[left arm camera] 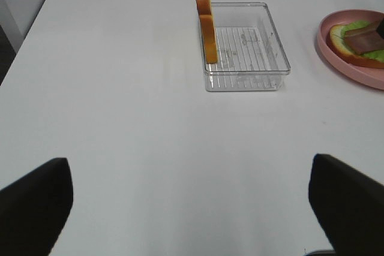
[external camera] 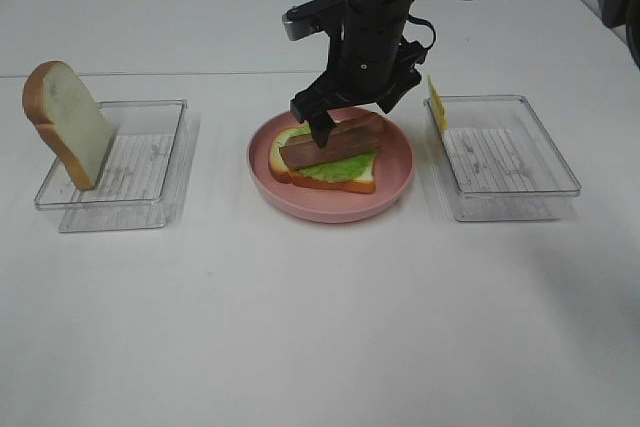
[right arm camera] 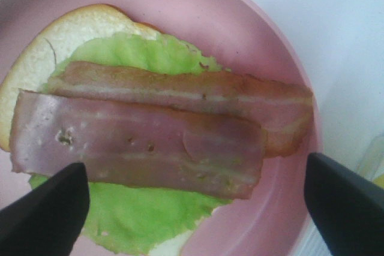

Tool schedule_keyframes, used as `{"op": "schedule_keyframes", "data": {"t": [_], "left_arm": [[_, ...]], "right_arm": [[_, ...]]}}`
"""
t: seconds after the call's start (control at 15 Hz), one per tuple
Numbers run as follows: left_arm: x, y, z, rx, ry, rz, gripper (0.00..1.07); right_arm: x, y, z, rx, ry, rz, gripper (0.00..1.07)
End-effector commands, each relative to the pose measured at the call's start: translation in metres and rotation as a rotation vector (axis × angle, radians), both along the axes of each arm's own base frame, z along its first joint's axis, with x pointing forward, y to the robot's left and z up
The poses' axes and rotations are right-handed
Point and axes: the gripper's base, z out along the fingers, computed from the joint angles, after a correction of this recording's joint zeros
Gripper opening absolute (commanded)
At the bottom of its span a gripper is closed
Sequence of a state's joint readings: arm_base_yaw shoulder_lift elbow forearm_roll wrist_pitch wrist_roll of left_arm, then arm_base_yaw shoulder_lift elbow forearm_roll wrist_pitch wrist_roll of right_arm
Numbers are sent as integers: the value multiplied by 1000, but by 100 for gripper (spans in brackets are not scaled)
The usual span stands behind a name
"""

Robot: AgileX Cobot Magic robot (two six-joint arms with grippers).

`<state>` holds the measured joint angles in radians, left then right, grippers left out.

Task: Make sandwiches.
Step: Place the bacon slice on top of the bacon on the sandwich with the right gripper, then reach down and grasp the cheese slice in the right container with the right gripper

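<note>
**Bacon laid, cheese and top slice yet to come**

The half-built sandwich (external camera: 328, 155) sits on the pink plate (external camera: 395, 182) at mid-bench (external camera: 320, 347): base bread (right arm camera: 42, 52), lettuce (right arm camera: 150, 214), two bacon strips (right arm camera: 156, 130) on top. The right tool (right arm camera: 193, 175) hovers just over the bacon, jaws wide apart and holding nothing. The left tool (left arm camera: 189, 178) hangs open and empty over bare bench.

The risks, as I judge them:
- One fingertip looks very near the upper strip (contact is hard to tell), so a slanted lift could drag bacon off the lettuce.
- The cheese slice (external camera: 437, 104) stands on edge at the right tray (external camera: 520, 202) wall, thin and likely to slip from a pinch.
- The spare bread slice (external camera: 65, 122) leans in the left tray (external camera: 150, 197) and could topple if nudged.
</note>
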<state>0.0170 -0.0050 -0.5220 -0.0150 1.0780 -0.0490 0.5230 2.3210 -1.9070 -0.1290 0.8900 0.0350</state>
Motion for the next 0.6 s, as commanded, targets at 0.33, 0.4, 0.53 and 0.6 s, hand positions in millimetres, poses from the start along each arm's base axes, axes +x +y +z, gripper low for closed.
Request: {"op": "schedule_keyframes", "data": {"t": [0.33, 0.4, 0.53, 0.6], "left_arm": [[-2, 0, 0, 2, -20, 2, 101], [-2, 0, 0, 2, -20, 2, 101], [-2, 0, 0, 2, -20, 2, 101], [-2, 0, 0, 2, -20, 2, 101]], "right_arm": [[2, -3, 72, -26, -4, -20, 99], [2, -3, 79, -23, -11, -16, 99], [-4, -8, 115, -21, -53, 12, 99], [-5, -10, 120, -24, -61, 14, 99]]}}
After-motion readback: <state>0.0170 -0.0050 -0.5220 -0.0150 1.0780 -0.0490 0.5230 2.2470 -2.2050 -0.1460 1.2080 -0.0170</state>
